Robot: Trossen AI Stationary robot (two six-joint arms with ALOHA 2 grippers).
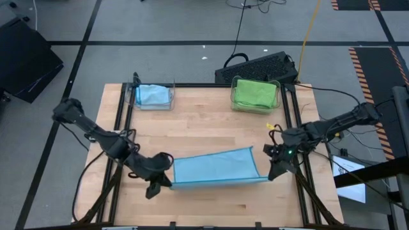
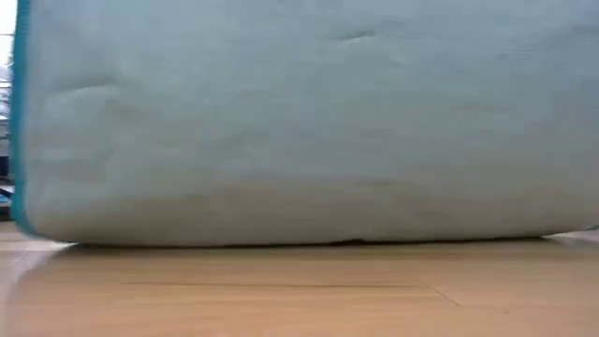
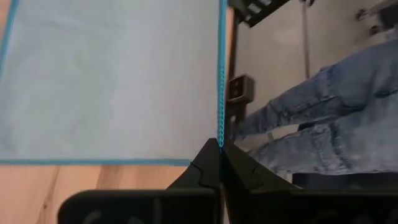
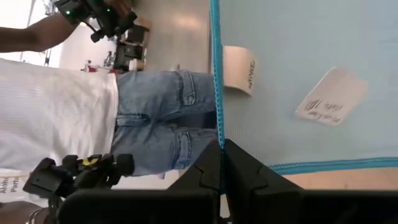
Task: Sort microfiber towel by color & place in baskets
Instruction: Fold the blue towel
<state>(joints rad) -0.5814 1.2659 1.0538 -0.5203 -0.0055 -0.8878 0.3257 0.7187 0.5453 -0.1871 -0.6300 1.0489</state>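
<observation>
A: What is being handled?

B: A blue towel is being held stretched near the surface's front edge, one corner being pinched by the left pincer, another by the right pincer, both pressed together.

A: And next?

B: Probably folding, then carrying to the bin holding blue; the green-filled bin is being left alone.

Low view blocked by blue towel — edges cut off.
</observation>
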